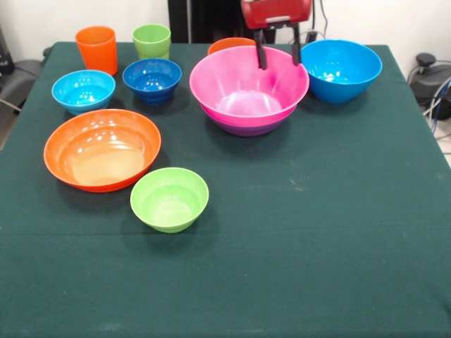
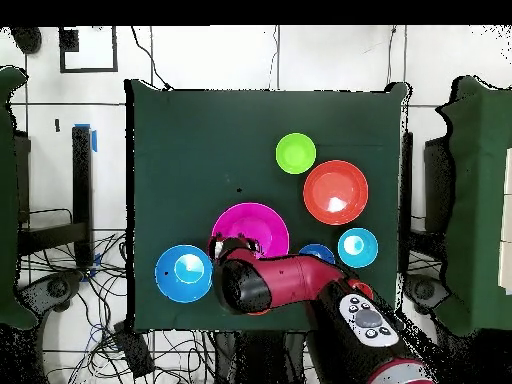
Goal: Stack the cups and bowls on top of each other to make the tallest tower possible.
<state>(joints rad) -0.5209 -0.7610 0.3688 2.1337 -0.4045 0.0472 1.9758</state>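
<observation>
So far the tower (image 1: 248, 105) is only the pink bowl nested in the purple one, directly below the gripper (image 1: 278, 56), whose jaws hang parted and empty over its far rim. Risk: descending here, a finger (image 1: 261, 58) could strike the rim and tip or shove the stack into the big blue bowl (image 1: 341, 69) beside the jaws. Hidden: the small orange bowl (image 1: 231, 44) peeks from behind the pink rim; overhead, the arm covers both cups.

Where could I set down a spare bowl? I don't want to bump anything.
Bare table spans the near edge and the side below the big blue bowl. It is crowded among the cups, the small bowls and the pink bowl.
</observation>
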